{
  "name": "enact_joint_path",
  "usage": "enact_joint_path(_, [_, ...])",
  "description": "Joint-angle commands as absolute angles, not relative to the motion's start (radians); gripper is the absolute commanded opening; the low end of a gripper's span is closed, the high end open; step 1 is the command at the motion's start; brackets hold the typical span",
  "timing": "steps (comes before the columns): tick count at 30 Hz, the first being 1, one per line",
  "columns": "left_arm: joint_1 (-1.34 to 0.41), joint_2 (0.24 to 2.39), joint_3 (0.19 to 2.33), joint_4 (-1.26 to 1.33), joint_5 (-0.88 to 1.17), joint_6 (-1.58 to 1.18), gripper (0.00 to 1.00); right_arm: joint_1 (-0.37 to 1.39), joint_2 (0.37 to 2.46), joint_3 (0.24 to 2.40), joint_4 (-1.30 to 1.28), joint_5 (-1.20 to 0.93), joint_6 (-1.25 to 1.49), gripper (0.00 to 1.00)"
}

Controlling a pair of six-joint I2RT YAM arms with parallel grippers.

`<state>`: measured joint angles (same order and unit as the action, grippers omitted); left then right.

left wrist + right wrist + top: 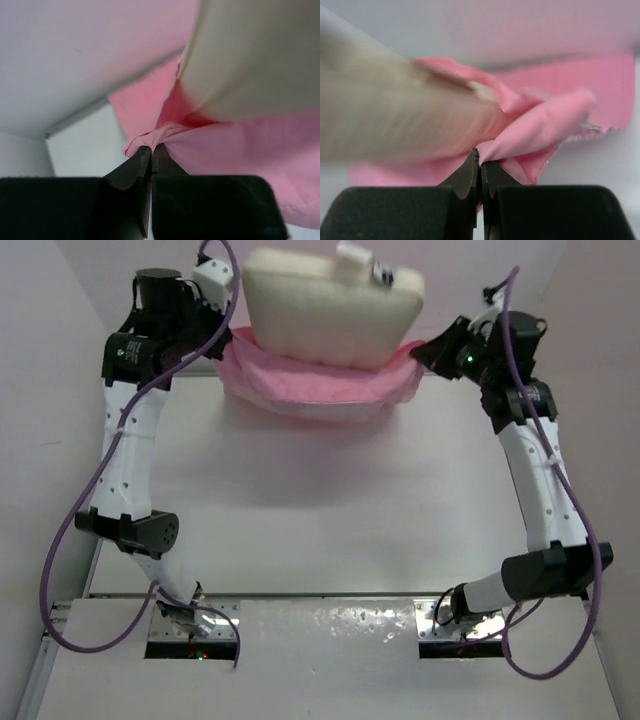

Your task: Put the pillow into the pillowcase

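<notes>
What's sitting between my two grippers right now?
The pillow, its lower edge in the pink pillowcase, fills the stretch between the left gripper and right gripper in the top view. Each wrist view shows its gripper pinching pillowcase fabric.

The left arm (130, 445) and right arm (535, 475) stretch far forward, wrists turned inward, jaws pinched tight.
</notes>
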<state>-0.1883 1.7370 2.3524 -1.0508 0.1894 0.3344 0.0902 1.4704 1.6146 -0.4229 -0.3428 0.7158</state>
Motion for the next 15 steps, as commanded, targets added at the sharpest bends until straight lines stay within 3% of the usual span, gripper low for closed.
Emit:
enact_joint_path(1, [-0.181, 1.664, 2.495, -0.891, 0.061, 0.302, 0.0, 0.081, 1.382, 1.753, -0.309, -0.27, 0.669, 0.0])
enact_joint_path(8, [-0.196, 1.678, 2.657, -0.767, 0.008, 0.267, 0.0, 0.094, 1.356, 1.877, -0.294, -0.19, 0.626, 0.0])
enact_joint_path(15, [-0.212, 1.669, 2.632, -0.729, 0.011, 0.25, 0.0, 0.123, 1.358, 1.905, -0.307, -0.164, 0.594, 0.0])
